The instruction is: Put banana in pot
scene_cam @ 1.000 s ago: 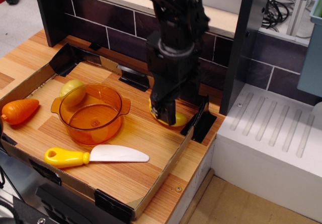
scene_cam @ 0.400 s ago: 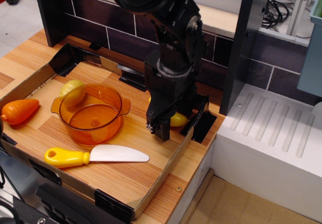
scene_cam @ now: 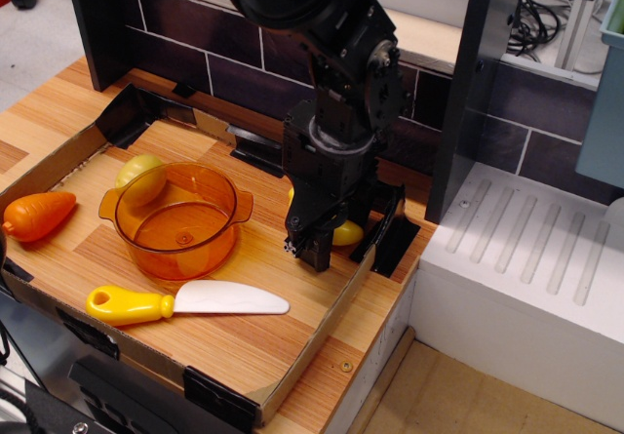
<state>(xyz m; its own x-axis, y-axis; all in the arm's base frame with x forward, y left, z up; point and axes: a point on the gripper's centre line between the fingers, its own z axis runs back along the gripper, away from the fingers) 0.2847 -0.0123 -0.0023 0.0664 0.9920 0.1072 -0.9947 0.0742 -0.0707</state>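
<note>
The banana (scene_cam: 347,232) lies at the back right of the wooden tray, and only its right end shows from behind the black gripper (scene_cam: 312,247). The gripper is down at tray level right over the banana, its fingers around or against it. The gap between the fingers is hidden, so I cannot tell whether they are closed. The orange translucent pot (scene_cam: 185,251) stands upright and empty to the left of the gripper, about a hand's width away.
A pale yellow-green round fruit (scene_cam: 138,173) sits behind the pot's left rim. An orange carrot (scene_cam: 39,215) lies at the far left. A yellow-handled white knife (scene_cam: 185,301) lies in front of the pot. The tray's raised edge (scene_cam: 322,327) and a black corner bracket (scene_cam: 392,231) stand close to the gripper's right.
The gripper has come down from just above the banana to tray level and now covers most of it. In the last half second it barely moved. The other objects stayed put.
</note>
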